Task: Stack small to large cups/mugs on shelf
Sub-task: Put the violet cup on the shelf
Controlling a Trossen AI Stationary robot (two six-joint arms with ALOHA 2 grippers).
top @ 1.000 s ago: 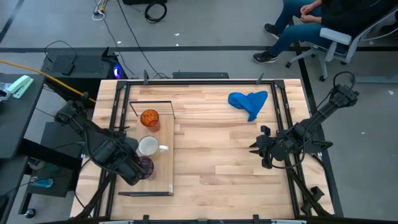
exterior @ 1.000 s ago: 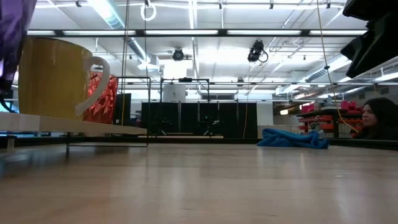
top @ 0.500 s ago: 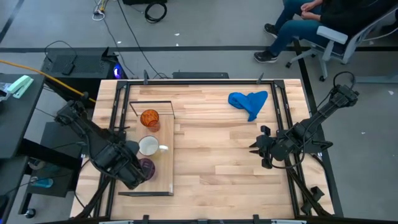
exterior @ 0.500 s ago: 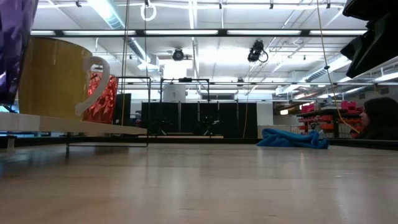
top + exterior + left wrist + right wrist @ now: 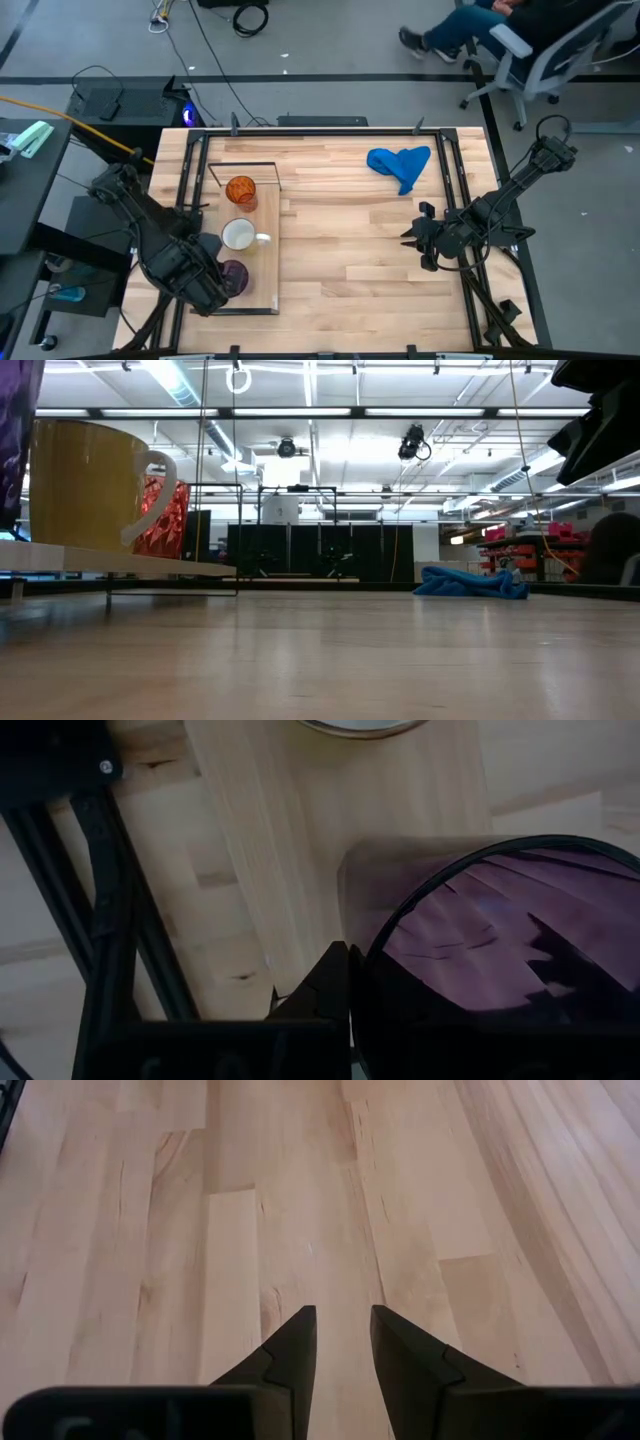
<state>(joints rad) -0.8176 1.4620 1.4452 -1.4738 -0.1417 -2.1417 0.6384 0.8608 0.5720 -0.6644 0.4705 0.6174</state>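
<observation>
Standing empty: purple cup, white mug

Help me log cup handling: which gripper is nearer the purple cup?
Left. The left gripper is right at the purple cup on the shelf; the right gripper hangs far across the table.

The right claw hangs above the bench, its two dark fingers pointing toward twelve o'clock with a narrow gap of bare wood showing between the tips. Nothing is held between them. Pale planks with light grain fill the view, their seams running from six toward twelve o'clock and slanting toward eleven o'clock on the right side.
</observation>
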